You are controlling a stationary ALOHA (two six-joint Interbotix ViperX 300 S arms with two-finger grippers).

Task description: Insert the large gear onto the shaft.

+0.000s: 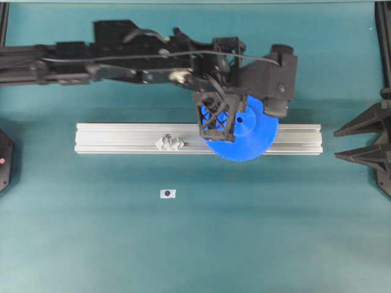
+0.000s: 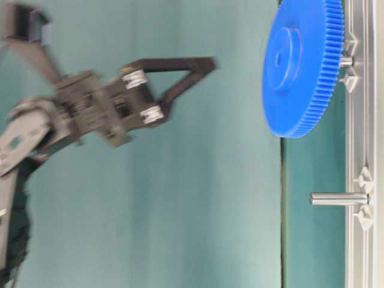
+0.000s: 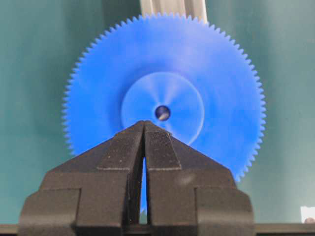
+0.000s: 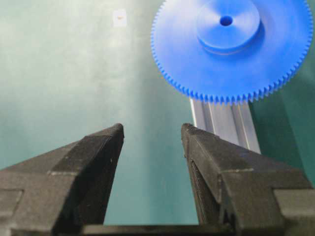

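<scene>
The large gear (image 2: pixel 303 66), a bright-blue toothed disc, sits over the right part of the aluminium rail (image 1: pixel 122 137). A short length of the shaft (image 2: pixel 347 61) shows between the gear and its mount. Something shiny fills the gear's centre hole (image 3: pixel 162 112). My left gripper (image 2: pixel 211 61) hangs above the gear's hub, apart from it. Its fingers (image 3: pixel 123 147) are shut with nothing between them. My right gripper (image 1: pixel 336 144) waits past the rail's right end. In the right wrist view the right gripper (image 4: pixel 152 129) is open and empty, with the gear (image 4: pixel 231 49) ahead of it.
A second, bare pin (image 2: pixel 339 198) stands on its mount (image 1: pixel 169 143) left of the rail's middle. A small white tag (image 1: pixel 168 193) lies on the teal mat in front of the rail. A black base (image 1: pixel 5 162) sits at the left edge.
</scene>
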